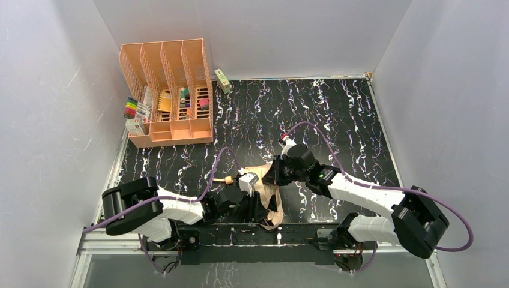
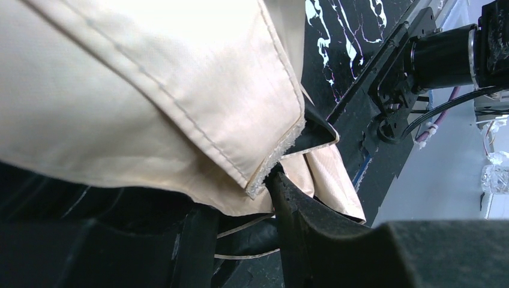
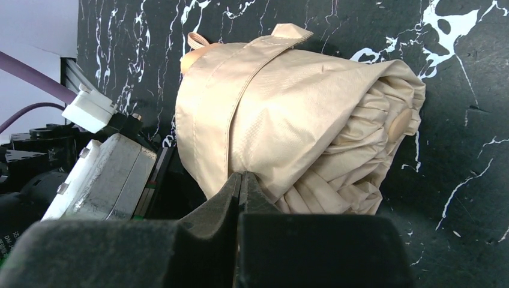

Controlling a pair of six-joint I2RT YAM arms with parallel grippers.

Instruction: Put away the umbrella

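The umbrella [image 1: 268, 193] is a folded bundle of pale peach-tan fabric lying on the black marbled table [image 1: 336, 120] near its front edge, between my two grippers. In the right wrist view the umbrella [image 3: 300, 114] shows a strap [image 3: 240, 90] wrapped around it. My right gripper [image 3: 241, 176] is shut, its tips pressed against the fabric's lower edge; I cannot see whether a fold is pinched. My left gripper [image 2: 240, 195] stands open under the umbrella's fabric [image 2: 132, 90]. The strap's fuzzy end [image 2: 273, 165] rests against one fingertip [image 2: 282, 186], not clamped.
A peach-orange slotted desk organizer [image 1: 171, 96] stands at the back left, with markers [image 1: 133, 109] beside it. A small green box [image 1: 222, 80] lies against the back wall. White walls close in the table on three sides. The arm bases [image 1: 264, 235] sit along the front edge.
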